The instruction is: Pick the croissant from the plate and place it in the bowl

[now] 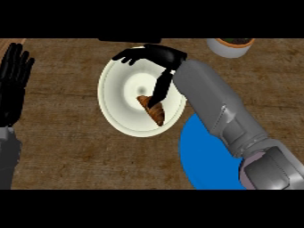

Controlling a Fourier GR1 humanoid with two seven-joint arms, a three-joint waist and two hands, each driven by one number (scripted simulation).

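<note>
Croissant (pixel 153 109) in cream bowl (pixel 115 104), rt of centre, already picked up and moved over from blue plate. Rt hand (pixel 155 55) over bowl's far rim, one finger (pixel 161 87) stretched down, tip touching croissant's upper end, others spread; nothing gripped. Lt hand (pixel 9 84) rests at left edge, fingers straight, empty. Pot (pixel 230 46) far rt, w/ dark contents.

No readable text, labels, brands or numbers anywhere — plate (pixel 118 95), bowl (pixel 197 156), pot (pixel 228 48) and counter (pixel 75 147) all plain, no signs or markings on any surface.
</note>
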